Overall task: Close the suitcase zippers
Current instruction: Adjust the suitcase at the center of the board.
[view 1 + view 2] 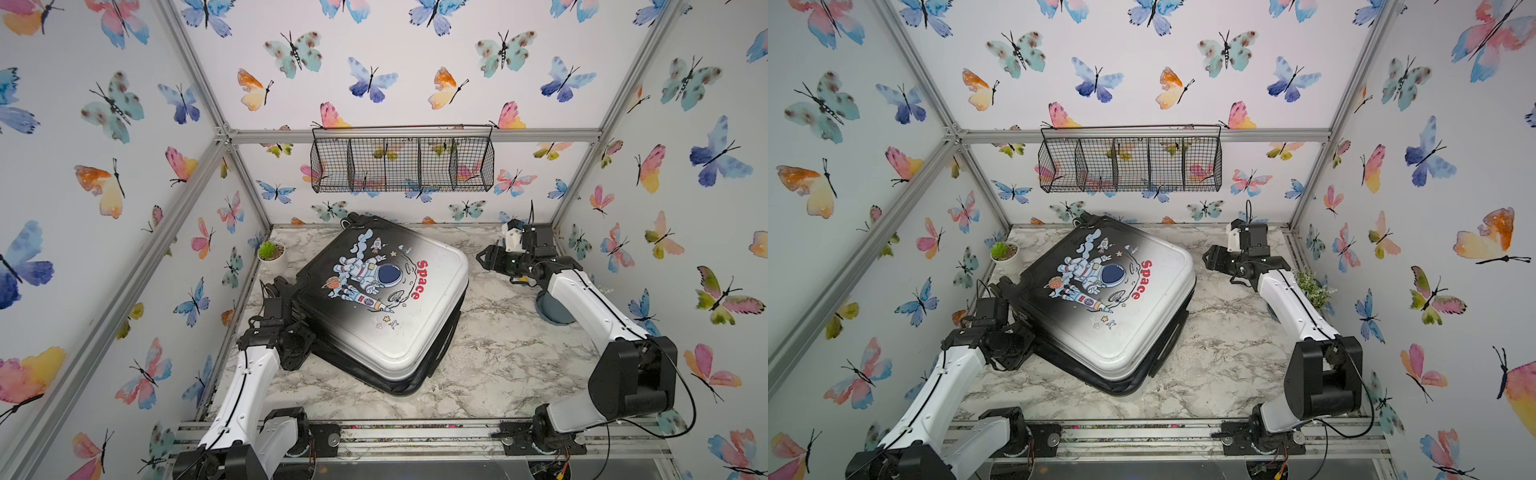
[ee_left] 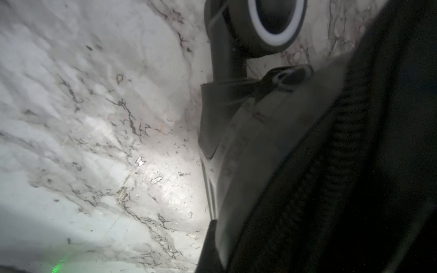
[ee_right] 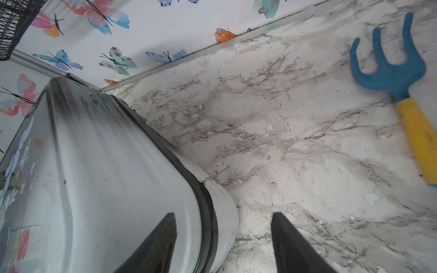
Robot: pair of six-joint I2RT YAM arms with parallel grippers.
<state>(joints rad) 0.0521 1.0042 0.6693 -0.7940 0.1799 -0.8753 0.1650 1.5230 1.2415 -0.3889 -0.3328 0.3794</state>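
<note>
The suitcase point(image 1: 386, 299) lies flat on the marble table in both top views, print side up, its upper half resting on the lower one point(image 1: 1113, 291). The black zipper track point(image 3: 208, 208) runs round its rim, with a small metal pull point(image 3: 210, 178) on the side facing the right arm. My left gripper point(image 1: 289, 295) is pressed against the suitcase's left edge by a wheel point(image 2: 267, 23). Only one of its fingers point(image 2: 209, 245) shows, beside the zipper teeth point(image 2: 343, 132); what it grips is hidden. My right gripper point(image 3: 223, 238) hovers open by the suitcase's right corner point(image 1: 484, 255).
A blue rake with a yellow handle point(image 3: 390, 71) lies on the table near the right arm. A small potted plant point(image 1: 272, 251) stands at the back left and a grey pot point(image 1: 552, 309) under the right arm. A wire basket point(image 1: 401, 162) hangs on the back wall.
</note>
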